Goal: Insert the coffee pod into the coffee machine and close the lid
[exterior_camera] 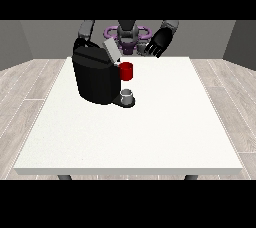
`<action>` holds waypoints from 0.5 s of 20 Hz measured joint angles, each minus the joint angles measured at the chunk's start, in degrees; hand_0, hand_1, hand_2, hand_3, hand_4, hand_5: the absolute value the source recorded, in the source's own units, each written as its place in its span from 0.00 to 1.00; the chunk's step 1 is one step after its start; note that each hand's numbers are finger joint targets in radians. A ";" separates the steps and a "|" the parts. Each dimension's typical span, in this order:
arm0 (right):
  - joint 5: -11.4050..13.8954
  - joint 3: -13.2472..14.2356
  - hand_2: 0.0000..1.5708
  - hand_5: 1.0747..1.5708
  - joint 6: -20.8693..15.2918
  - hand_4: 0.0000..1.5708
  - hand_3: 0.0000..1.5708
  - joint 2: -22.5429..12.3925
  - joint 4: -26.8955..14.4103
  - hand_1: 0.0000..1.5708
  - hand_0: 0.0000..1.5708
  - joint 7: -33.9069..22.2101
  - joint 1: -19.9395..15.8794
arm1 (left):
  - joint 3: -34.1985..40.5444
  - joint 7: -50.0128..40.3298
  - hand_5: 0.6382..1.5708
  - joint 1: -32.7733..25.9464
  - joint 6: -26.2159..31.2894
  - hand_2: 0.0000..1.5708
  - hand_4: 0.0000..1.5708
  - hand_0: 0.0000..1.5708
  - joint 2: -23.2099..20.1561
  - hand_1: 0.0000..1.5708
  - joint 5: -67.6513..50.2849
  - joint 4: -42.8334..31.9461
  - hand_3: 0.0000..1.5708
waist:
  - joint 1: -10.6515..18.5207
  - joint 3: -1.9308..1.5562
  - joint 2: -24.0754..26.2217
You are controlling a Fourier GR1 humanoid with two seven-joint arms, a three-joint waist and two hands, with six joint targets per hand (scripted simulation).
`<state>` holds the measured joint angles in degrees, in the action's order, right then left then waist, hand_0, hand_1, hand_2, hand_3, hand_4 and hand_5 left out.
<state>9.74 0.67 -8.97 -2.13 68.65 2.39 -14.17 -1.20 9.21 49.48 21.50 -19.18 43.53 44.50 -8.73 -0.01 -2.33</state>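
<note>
Your stock on the white table (150,137), listed left to right from the coffee machine:

1. Coffee machine (95,79): black, bulky, standing on the table's far-left part. This is your landmark.
2. Hand at the view's left: partly hidden behind the machine's top; its grey arm (86,29) and part of the black hand show above the machine. You cannot tell how that hand stands.
3. Lid (111,50): grey flap at the machine's upper right, tilted up and open.
4. Red thing at the machine (126,71): just right of the machine's upper front, below the lid.
5. Grey thing (127,94): small, cup-like, on the machine's dark base under the red thing. You cannot tell it for the pod.
6. Hand at the view's right (156,43): black, raised well right of the machine, above the table's far edge, fingers spread and relaxed, holding nothing.
</note>
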 measured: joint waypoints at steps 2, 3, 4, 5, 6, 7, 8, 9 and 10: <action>0.22 0.00 0.00 1.00 -0.31 0.00 0.00 -0.06 0.45 0.00 0.00 0.13 -0.61 | 1.41 -1.74 1.00 2.48 0.74 0.74 0.33 0.61 0.42 0.61 -0.90 -0.06 0.86 | -1.04 0.00 -0.52; -0.09 0.17 0.00 1.00 -0.03 0.00 0.00 -0.20 0.90 0.00 0.00 0.01 -1.14 | 2.36 -2.62 1.00 3.95 1.15 0.81 0.32 0.78 0.15 0.78 -1.40 -0.31 0.82 | -1.79 0.00 -0.98; -0.29 0.31 0.00 1.00 0.10 0.00 0.00 -0.28 1.21 0.00 0.00 -0.27 -1.32 | 2.87 -3.34 1.00 4.91 1.69 0.81 0.32 0.79 0.17 0.79 -1.73 -0.35 0.81 | -2.06 0.00 -0.96; -0.29 0.24 0.00 1.00 -0.08 0.00 0.00 -0.05 1.47 0.00 0.00 -0.58 -1.43 | 3.55 -4.25 1.00 6.04 2.48 0.79 0.31 0.76 0.17 0.76 -2.24 -0.54 0.80 | -2.38 0.00 -0.98; -0.16 0.12 0.00 1.00 -0.09 0.00 0.00 -0.15 2.10 0.00 0.00 -1.08 -2.02 | 4.42 -4.79 1.00 7.24 2.42 0.79 0.31 0.76 -0.33 0.76 -2.52 -0.85 0.80 | -3.06 0.00 -1.68; -0.11 0.32 0.00 1.00 -0.37 0.00 0.00 -0.23 2.31 0.00 0.00 -1.18 -2.25 | 5.00 -4.91 1.00 8.04 2.84 0.82 0.31 0.81 -0.52 0.81 -2.98 -0.88 0.81 | -3.14 0.00 -1.99; -0.13 0.39 0.00 1.00 -0.27 0.02 0.00 -0.41 2.56 0.00 0.00 -1.20 -2.94 | 5.51 -5.55 1.00 9.47 2.90 0.82 0.31 0.80 -0.81 0.80 -3.09 -0.98 0.81 | -3.70 0.00 -2.80; 0.16 0.17 0.00 1.00 -0.26 0.00 0.00 -0.53 2.84 0.00 0.00 -1.17 -3.31 | 6.11 -6.20 1.00 10.98 3.20 0.81 0.30 0.77 -1.36 0.77 -3.27 -1.24 0.80 | -4.34 0.00 -3.45; 0.32 0.20 0.00 1.00 -0.35 0.17 0.00 -0.67 2.99 0.00 0.00 -1.42 -4.22 | 6.41 -6.72 1.00 12.35 3.21 0.80 0.31 0.75 -1.49 0.75 -3.29 -1.34 0.81 | -4.73 0.00 -4.31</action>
<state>10.07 0.87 -9.32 -2.80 71.64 0.98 -18.40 5.21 2.49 61.83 24.72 -20.67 40.25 43.16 -13.45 -0.01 -6.64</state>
